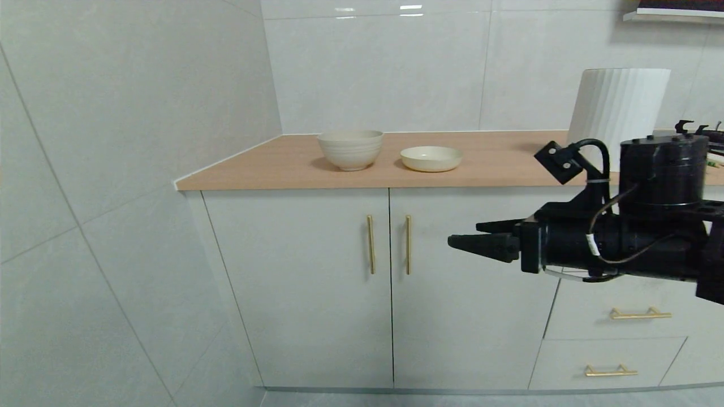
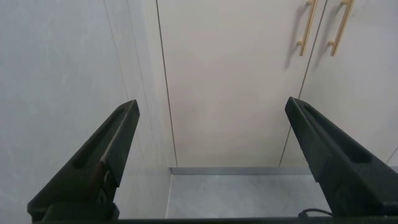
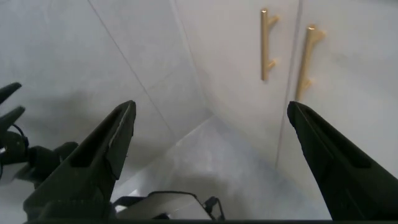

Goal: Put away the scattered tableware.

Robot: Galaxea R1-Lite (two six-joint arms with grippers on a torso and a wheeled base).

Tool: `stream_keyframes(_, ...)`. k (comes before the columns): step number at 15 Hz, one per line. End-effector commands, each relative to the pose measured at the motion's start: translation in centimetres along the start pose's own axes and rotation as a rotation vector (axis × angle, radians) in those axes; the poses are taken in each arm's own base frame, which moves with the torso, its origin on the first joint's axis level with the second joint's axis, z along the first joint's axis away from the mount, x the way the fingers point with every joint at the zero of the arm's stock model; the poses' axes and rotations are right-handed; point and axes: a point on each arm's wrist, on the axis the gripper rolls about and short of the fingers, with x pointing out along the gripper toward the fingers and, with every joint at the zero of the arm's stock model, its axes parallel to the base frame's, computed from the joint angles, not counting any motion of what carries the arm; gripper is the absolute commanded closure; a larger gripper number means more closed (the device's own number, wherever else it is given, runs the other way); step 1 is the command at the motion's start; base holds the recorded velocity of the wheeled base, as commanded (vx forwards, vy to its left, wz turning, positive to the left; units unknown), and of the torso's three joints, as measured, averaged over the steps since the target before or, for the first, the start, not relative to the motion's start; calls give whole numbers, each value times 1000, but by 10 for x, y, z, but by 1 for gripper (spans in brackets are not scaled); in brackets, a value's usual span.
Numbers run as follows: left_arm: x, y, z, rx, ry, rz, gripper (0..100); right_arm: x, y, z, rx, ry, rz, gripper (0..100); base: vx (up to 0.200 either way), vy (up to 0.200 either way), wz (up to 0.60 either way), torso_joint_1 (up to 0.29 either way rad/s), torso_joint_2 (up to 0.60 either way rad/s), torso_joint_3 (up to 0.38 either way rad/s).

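Fingers (image 3: 106,149) apart, right gripper (image 3: 210,107) faces cabinet (image 1: 317,271) below bowl (image 1: 350,148).

I see a wooden countertop (image 1: 498,164) carrying a ribbed bowl (image 1: 350,149), a shallow dish (image 1: 431,158) beside it, and a white ribbed cylinder (image 1: 617,110)

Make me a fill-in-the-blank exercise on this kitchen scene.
1. On the counter, the bowl stands to the ____ of the dish.
2. The two cabinet doors under them are ____.
3. The right gripper holds ____.
Missing words: left; closed; nothing.
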Motion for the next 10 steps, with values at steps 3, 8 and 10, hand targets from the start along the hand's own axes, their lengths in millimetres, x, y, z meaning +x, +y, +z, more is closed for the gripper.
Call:
stream_keyframes(3, 0, 0, 0, 0, 0, 0, 0, 65, -21, -5, 78, 149, 5, 0, 0, 0, 0, 0, 0, 0)
stream_keyframes(8, 0, 0, 0, 0, 0, 0, 0, 117, -40, -19, 145, 191, 6, 0, 0, 0, 0, 0, 0, 0)
stream_keyframes(10, 0, 0, 0, 0, 0, 0, 0, 122, -44, -11, 137, 148, 9, 0, 0, 0, 0, 0, 0, 0)
